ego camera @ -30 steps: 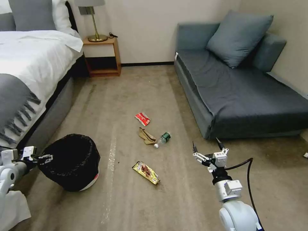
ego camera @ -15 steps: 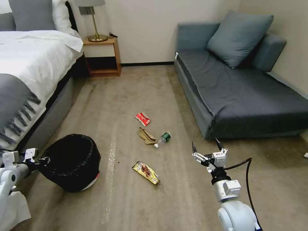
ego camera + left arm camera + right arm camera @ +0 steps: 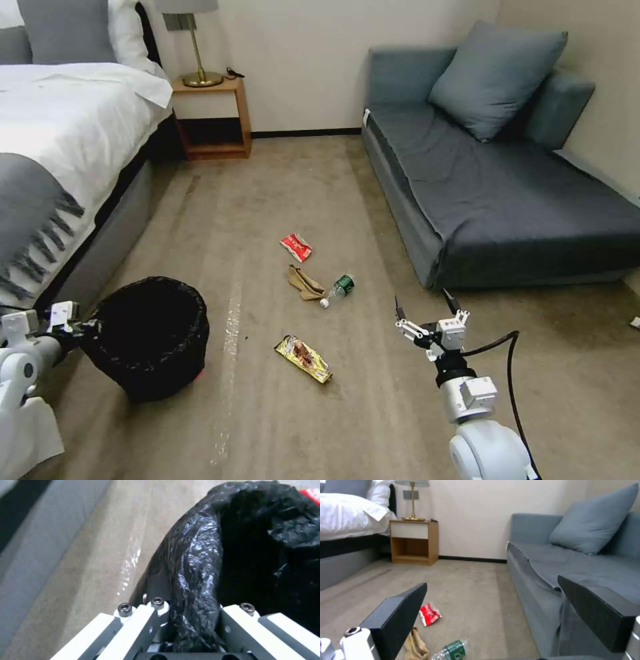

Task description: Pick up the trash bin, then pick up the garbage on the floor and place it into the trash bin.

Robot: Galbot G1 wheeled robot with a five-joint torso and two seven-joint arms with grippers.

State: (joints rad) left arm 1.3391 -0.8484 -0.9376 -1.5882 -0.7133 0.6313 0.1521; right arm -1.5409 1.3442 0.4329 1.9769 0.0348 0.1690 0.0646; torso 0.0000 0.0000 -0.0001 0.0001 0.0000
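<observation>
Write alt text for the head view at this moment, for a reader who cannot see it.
The left claw grips the rim of the black-lined trash bin beside the bed, while the right claw hangs open over the carpet near the sofa. Between them lie a gold wrapper, tan rag, green-labelled bottle and red packet.

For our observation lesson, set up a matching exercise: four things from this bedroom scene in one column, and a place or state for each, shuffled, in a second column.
Things:
1. bin
2. gold wrapper
3. bottle
4. right gripper

Places or states:
A. open, above the carpet, holding nothing
B. lying beside the tan rag
C. rim clamped by the left gripper
D. flat on the carpet, nearest the robot of the litter

Pairs: 1-C, 2-D, 3-B, 4-A
</observation>
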